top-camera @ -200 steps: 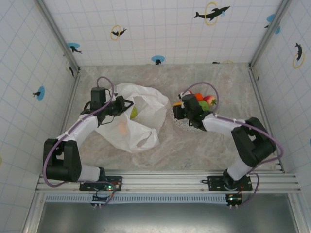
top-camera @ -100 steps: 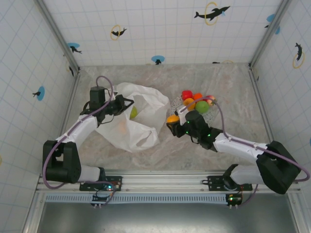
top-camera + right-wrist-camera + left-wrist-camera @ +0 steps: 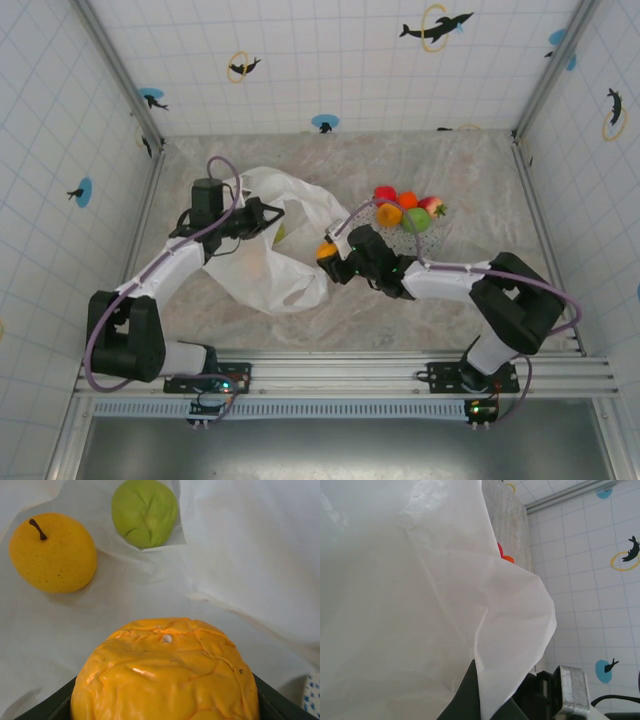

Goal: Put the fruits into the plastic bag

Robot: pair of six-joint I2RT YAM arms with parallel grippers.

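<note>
Currently, item by item, from the tools outward.

Right tool (image 3: 336, 262): grasping one orange fruit (image 3: 165, 672) with wrinkled skin, jaws part-spread round its sides. Change: a second ago this tool stood over the plate among the heaped fruit. Half a second ago it was midway with the fruit. Now it has come to the rim of the plastic bag (image 3: 285, 275) nearest it, with the fruit held and not yet let go.

Ahead of the right tool, inside the bag: one yellow fruit (image 3: 52, 552) with a stalk and one green fruit (image 3: 144, 512). Both lie on the white film, apart from each other.

Behind the right tool: speckled plate (image 3: 438, 236) with about five fruits left on it (two red, two orange, one green), bunched together.

Left tool (image 3: 262, 214): clenched on a fold of the bag's rim, with film draped over its fingers in the wrist view. Change: a small shift only. The rim stays lifted and the mouth faces the right tool.

Judgement: the carry looks nearly done, and one more fruit is about to go in. Release should wait until the fruit is past the rim, or it may roll onto the table (image 3: 400, 310).
</note>
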